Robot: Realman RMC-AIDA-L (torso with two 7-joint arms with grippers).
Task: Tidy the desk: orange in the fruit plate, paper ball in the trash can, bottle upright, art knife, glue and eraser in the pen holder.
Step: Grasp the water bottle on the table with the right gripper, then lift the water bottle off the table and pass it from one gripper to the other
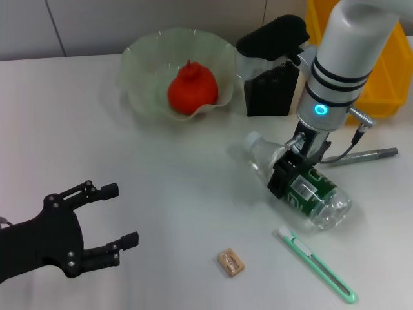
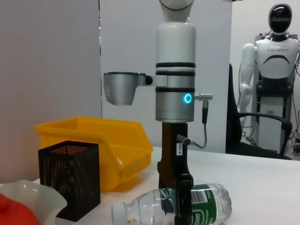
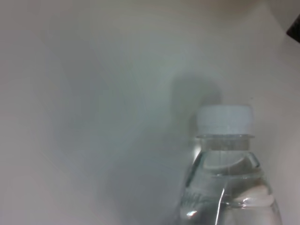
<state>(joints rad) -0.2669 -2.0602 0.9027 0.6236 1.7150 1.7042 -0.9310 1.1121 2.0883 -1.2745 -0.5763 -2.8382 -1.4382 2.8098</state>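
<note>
A clear bottle [image 1: 310, 187] with a green label lies on its side right of centre; it also shows in the left wrist view [image 2: 206, 204] and, cap [image 3: 224, 119] first, in the right wrist view. My right gripper [image 1: 289, 173] is down on it, fingers straddling its body and shut on it. The orange [image 1: 191, 90] sits in the pale fruit plate [image 1: 139, 64]. A green art knife [image 1: 316, 265] and a tan eraser [image 1: 231, 263] lie near the front edge. A grey pen-shaped stick [image 1: 361, 156] lies right of the bottle. My left gripper [image 1: 122, 215] is open and empty at the front left. No paper ball is in view.
A black mesh pen holder [image 1: 271, 84] stands behind the bottle, next to the fruit plate. A yellow bin [image 1: 381, 77] stands at the back right. In the left wrist view a chair and another white robot [image 2: 276, 42] stand beyond the table.
</note>
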